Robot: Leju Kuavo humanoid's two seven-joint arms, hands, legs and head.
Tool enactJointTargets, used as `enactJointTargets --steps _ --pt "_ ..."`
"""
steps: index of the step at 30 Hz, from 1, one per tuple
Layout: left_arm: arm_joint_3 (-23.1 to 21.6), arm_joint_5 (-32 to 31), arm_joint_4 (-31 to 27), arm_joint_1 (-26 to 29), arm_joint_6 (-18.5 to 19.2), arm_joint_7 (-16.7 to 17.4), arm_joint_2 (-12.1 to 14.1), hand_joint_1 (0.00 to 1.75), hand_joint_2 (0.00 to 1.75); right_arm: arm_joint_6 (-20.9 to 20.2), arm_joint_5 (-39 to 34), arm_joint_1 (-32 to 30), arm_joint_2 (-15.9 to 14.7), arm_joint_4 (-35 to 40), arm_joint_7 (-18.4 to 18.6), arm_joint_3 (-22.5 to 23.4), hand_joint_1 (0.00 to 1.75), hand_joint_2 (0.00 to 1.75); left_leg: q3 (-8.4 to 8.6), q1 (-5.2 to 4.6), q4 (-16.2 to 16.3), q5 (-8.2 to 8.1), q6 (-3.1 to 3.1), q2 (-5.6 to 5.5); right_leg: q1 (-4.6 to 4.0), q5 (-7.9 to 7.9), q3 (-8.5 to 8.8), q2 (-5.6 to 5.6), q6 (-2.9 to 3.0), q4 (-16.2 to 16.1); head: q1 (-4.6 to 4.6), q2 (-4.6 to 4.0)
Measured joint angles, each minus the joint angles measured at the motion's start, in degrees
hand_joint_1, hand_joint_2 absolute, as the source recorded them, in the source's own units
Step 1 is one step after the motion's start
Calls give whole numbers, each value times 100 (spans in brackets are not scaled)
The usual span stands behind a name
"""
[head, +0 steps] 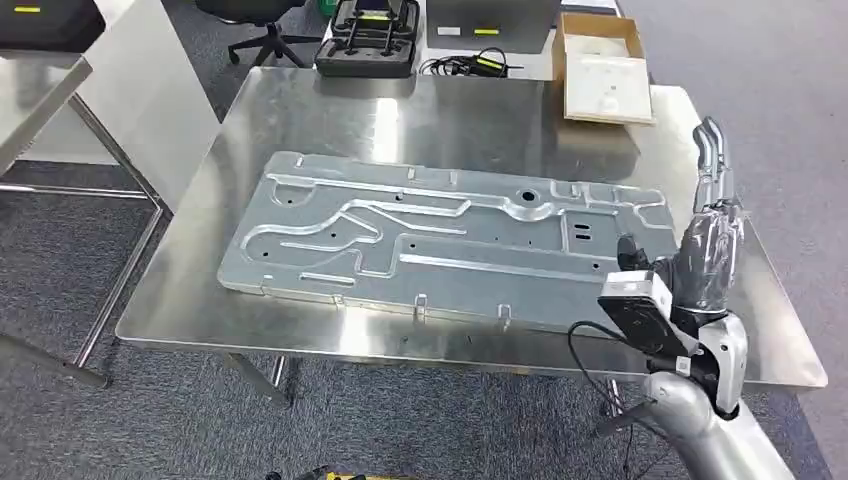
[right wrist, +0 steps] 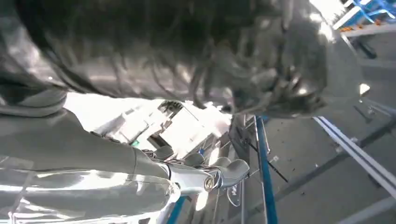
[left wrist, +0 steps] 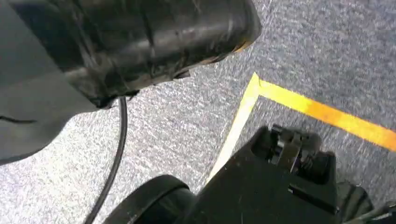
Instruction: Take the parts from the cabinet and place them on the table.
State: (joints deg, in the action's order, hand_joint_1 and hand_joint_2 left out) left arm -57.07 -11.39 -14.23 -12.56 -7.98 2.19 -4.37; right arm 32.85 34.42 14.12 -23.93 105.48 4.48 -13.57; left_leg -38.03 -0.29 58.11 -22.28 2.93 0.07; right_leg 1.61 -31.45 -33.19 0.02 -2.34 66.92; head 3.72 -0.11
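You have the stamped metal panel [head: 440, 235] lying flat on the steel table [head: 300, 110], and that panel is your landmark for everything else. It sits across the table's middle, its long near edge close to the table's front rim, its far edge well short of the back.

Your right hand [head: 708, 240] is raised just off the panel's right end, fingers straight and pointing up, apart from the metal and holding nothing. The right wrist view agrees: the thumb [right wrist: 224, 172] and fingers stretch out with nothing between them. Your left hand I cannot tell; the left wrist view looks down at grey carpet with a yellow floor tape [left wrist: 327, 114], so that arm seems to hang low.

Beyond the panel, at the table's back edge, you have a black case [head: 368, 40] and an open cardboard box [head: 603, 70].

The placing looks done, so the risk now lies in withdrawing. The hand stands close beside the panel's right end, so a sideways swing toward it could catch the edge and skid the sheet on the slick steel. Since the panel's near edge lies close to the front rim, a push that way could tip it off. Lift clear first, then pull back.
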Motion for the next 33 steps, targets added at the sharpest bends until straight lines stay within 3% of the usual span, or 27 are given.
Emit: enactJointTargets --steps 1,2,3,5,6,7,8,10,11,12,13,14,15,16,17,18,21,22,24,25,26,27,28,30,31,32,33 --pt "0 -15 0 -11 20 0 0 0 0 61 -52 0 44 22 -52 -13 0 0 -58 3 54 19 -27 -1 8 140 351 -11 -1 -519 -2 0" --pt "0 -26 0 -22 28 0 0 0 0 109 -100 1 96 46 -94 -35 0 0 -120 -20 99 37 -61 -4 -19 2 491 -17 9 -824 -7 0" --pt "0 -35 0 -28 46 -2 0 0 0 137 -120 -42 144 72 -107 -59 0 0 -107 -13 99 68 -100 -7 -64 129 427 10 66 -719 15 0" --pt "2 -44 -2 -46 59 -2 2 0 0 166 -190 -47 220 92 -168 -100 0 0 -111 -15 91 156 -152 -9 -78 131 363 18 108 -734 9 0" --pt "2 -48 0 -47 61 -4 2 0 0 177 -244 -55 266 96 -209 -122 0 0 -123 -24 79 199 -193 -17 -60 182 334 16 158 -749 4 0" --pt "2 -52 0 -50 61 -4 11 0 0 192 -303 -51 314 98 -257 -151 0 0 -153 14 128 123 -228 -24 -19 246 286 -9 215 -767 -11 0" --pt "2 -63 0 -53 70 -7 11 0 0 196 -349 -56 349 109 -299 -181 0 0 -252 20 287 -152 -278 -28 -27 302 239 -6 243 -766 4 0" --pt "2 -83 -2 -60 81 -20 11 0 0 207 -430 -60 422 116 -398 -247 0 0 -455 45 1047 -877 -339 -23 -35 422 107 -10 301 -763 26 0" --pt "4 -96 0 -69 87 -22 11 0 0 210 -483 -63 466 116 -435 -286 0 0 -534 52 1477 -1110 -359 -23 -42 491 14 -10 304 -758 24 0" --pt "4 -101 -2 -75 96 -24 11 0 0 207 -538 -68 500 116 -468 -319 0 0 -546 53 1738 -1136 -367 -23 -48 553 -73 -11 303 -750 26 0" --pt "4 -111 0 -79 114 -31 11 0 0 207 -601 -76 529 116 -509 -354 0 0 -478 53 1815 -1014 -364 -23 -53 609 -162 -11 301 -748 28 0" --pt "7 -116 -2 -82 120 -37 11 0 0 207 -645 -82 559 116 -533 -391 0 0 -306 53 1683 -826 -349 -23 -57 665 -244 -10 297 -745 26 0" --pt "7 -120 -2 -89 122 -44 11 0 0 205 -695 -87 586 114 -566 -415 0 0 -21 51 1352 -634 -320 -24 -64 725 -324 -8 287 -744 26 0" --pt "11 -131 -2 -108 122 -53 11 0 0 199 -732 -87 614 114 -599 -441 0 0 348 46 878 -553 -274 -35 -69 784 -384 -1 274 -743 26 0" --pt "13 -133 -2 -137 122 -63 11 0 0 192 -776 -88 647 114 -623 -470 0 0 746 34 360 -699 -223 -51 -68 826 -405 -3 254 -740 28 0" --pt "15 -140 -4 -166 120 -79 11 0 0 188 -813 -82 656 109 -645 -485 0 0 987 -1 -58 -821 -202 -54 -86 861 -427 -10 220 -739 24 0" --pt "57 -168 -15 -184 122 -87 13 0 0 172 -942 -93 732 44 -723 -555 0 0 879 -43 -89 -710 -132 -49 -49 1051 -427 -11 115 -850 26 0" --pt "57 -170 -18 -175 127 -83 11 0 0 175 -988 -109 754 -5 -758 -564 0 0 863 32 -197 -593 -73 -12 -65 1034 -461 -8 75 -836 22 0" --pt "61 -177 -17 -188 127 -81 13 0 0 196 -1049 -135 780 -136 -824 -575 0 0 747 9 -210 -453 31 7 -50 447 -580 -4 64 -495 -13 0" --pt "63 -177 -20 -187 127 -81 13 0 0 205 -1073 -142 793 -188 -848 -579 0 0 658 0 -205 -386 40 9 -51 72 -675 -5 59 -88 -24 0" --pt "68 -177 -20 -181 127 -81 13 0 0 205 -1095 -152 804 -216 -870 -592 0 0 575 -10 -202 -324 47 9 -49 -185 -751 -5 49 317 -28 0" --pt "70 -177 -20 -176 127 -74 13 0 0 203 -1145 -158 817 -258 -872 -608 0 0 475 -16 -192 -256 45 11 -50 -281 -793 -6 38 672 -26 0" --pt "79 -177 -20 -173 127 -70 13 0 0 205 -1220 -171 839 -333 -874 -612 0 0 367 -17 -169 -187 36 13 -49 -153 -741 -6 27 831 -26 0" --pt "85 -177 -20 -171 127 -55 13 0 0 229 -1362 -191 887 -556 -942 -612 0 0 158 -12 -96 -85 11 15 -44 333 -361 -8 16 507 -28 0" --pt "87 -177 -20 -171 127 -55 13 0 0 249 -1440 -200 913 -658 -1008 -614 0 0 64 -8 -41 -51 -13 13 -37 463 -81 -12 16 154 -28 0" --pt "92 -177 -22 -171 122 -48 13 0 0 277 -1499 -199 935 -746 -1100 -614 0 0 -16 -9 41 -21 -45 12 -34 295 263 -17 28 -369 -28 0" --pt "96 -175 -22 -169 111 -31 13 0 0 297 -1558 -198 961 -839 -1145 -614 0 0 -82 -39 85 0 -74 7 -54 68 490 -18 43 -700 -31 0"
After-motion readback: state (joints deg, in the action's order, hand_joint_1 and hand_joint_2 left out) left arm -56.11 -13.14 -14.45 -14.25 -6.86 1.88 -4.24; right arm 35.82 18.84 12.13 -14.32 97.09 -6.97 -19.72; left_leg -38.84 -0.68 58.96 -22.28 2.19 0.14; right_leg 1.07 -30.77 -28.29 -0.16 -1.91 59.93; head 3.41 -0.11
